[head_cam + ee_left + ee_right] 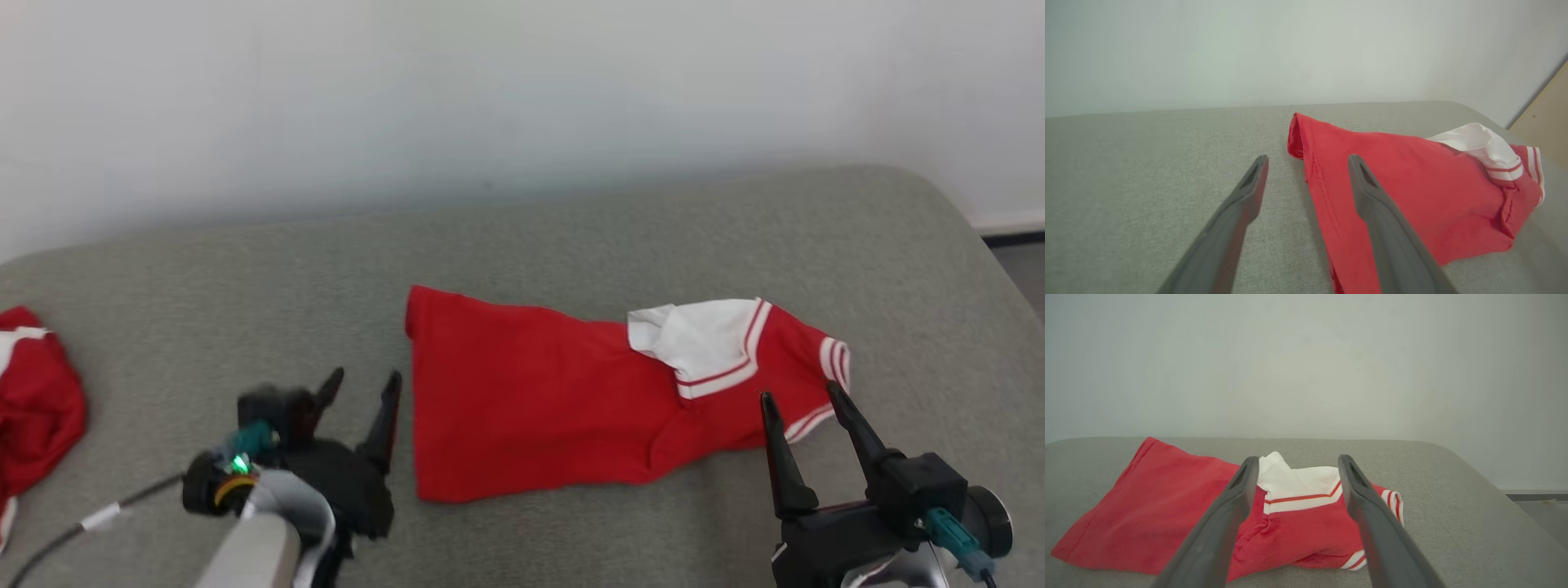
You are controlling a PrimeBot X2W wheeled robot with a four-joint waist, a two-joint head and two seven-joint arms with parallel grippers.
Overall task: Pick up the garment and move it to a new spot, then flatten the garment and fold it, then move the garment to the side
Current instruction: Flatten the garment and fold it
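On your far left a second red garment [37, 400] lies bunched at the edge of the grey padded surface [245, 286], well apart from the work. A pale wall [490, 98] stands behind, and a cable [139, 494] trails from the left arm. The garment [531, 408] rests flat mid-surface in plain reach, with its white collar [702, 339] to the right. Your left tool [365, 377] sits just beside the left hem, fingers spread and empty. Your right tool [800, 394], likewise released, points at the near edge of the striped sleeve [816, 359].
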